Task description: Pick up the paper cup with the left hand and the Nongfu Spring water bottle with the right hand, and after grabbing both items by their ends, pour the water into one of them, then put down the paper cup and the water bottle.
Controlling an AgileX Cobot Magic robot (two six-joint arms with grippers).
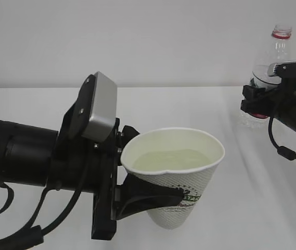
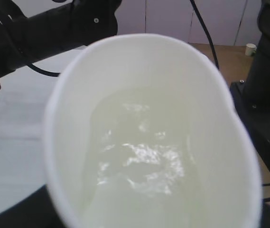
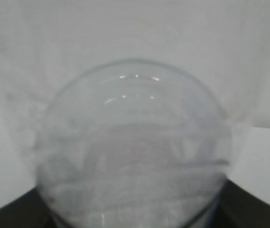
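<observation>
Your left hand (image 1: 153, 200) is clamped partway closed round the paper cup (image 1: 176, 177), held above the white table (image 1: 252, 198), near camera. Your right hand (image 1: 259, 101), far right, grips the Nongfu Spring water bottle (image 1: 279, 49) at its middle, upright, jaws about as wide. Water (image 2: 139, 161) fills the cup roughly halfway.

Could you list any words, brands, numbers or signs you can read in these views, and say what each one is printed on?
Only the letters "STA" can be read.
paper cup: a round green logo with red lettering below it, partly hidden behind the left gripper's finger and, but for the green letters "STA", too small and blurred to read.
water bottle: its label is almost wholly hidden behind the right gripper; no print can be made out.
Wrist views: no text visible.
</observation>
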